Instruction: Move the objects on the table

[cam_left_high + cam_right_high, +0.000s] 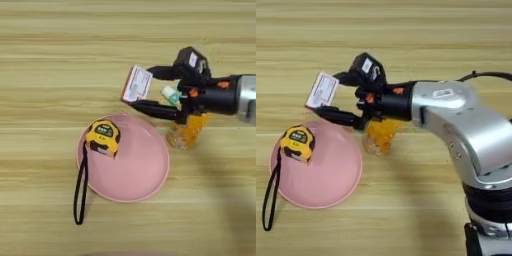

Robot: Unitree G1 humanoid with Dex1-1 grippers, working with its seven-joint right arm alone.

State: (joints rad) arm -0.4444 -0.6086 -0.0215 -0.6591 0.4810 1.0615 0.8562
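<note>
Black gripper [146, 89] clamps the flat box [136, 84], held just beyond the pink plate's [145, 175] far rim.

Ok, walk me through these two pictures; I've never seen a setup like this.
Both pictures come from a stereo camera on a humanoid robot's head, looking down at a wooden table; they show the same scene from slightly different positions. The silver limb is the robot's right arm, ending in a gripper with two black fingers. Those fingers hold a flat white-and-pink box above the table. On a round pink plate sits a yellow-black tape measure, its black strap trailing off the rim. An orange-juice bottle stands beside the plate, partly hidden by the arm, with a white-and-teal tube just behind.
</note>
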